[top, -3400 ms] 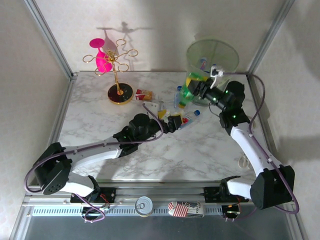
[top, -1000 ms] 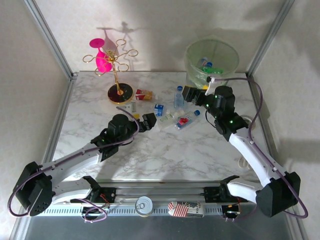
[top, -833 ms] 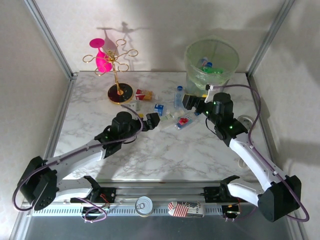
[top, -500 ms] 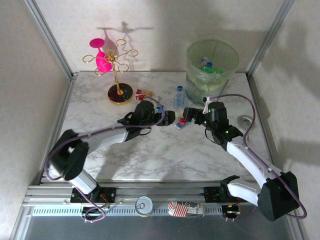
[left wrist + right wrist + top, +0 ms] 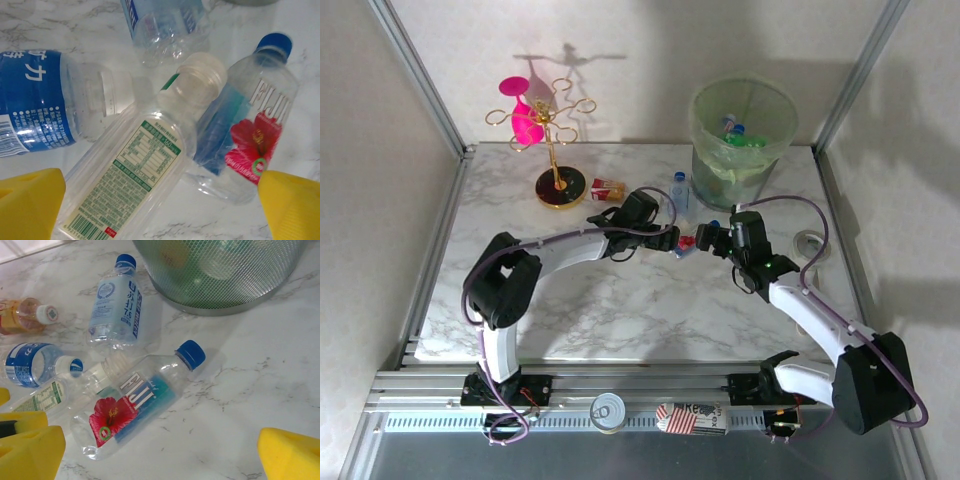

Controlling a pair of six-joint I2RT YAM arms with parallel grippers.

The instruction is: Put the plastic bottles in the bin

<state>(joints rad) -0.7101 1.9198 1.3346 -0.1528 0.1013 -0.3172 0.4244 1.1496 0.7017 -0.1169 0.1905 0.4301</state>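
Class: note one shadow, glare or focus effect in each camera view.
Top external view: the gold stand with pink glasses throws a crisp shadow on the back wall. Left wrist view: glare on the clear blue-labelled plastic bottle. Right wrist view: yellow pincer fingertips look soft, the clear red-flowered bottle sharp.

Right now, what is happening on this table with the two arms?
The robot is moving plastic bottles from the marble table into the green bin at the back right; a few already lie inside it. Both arms reach toward a small group of bottles lying in front of the bin. The left gripper is open above a clear bottle with a white cap, and the right gripper is open near the Fiji bottle. Neither holds anything.
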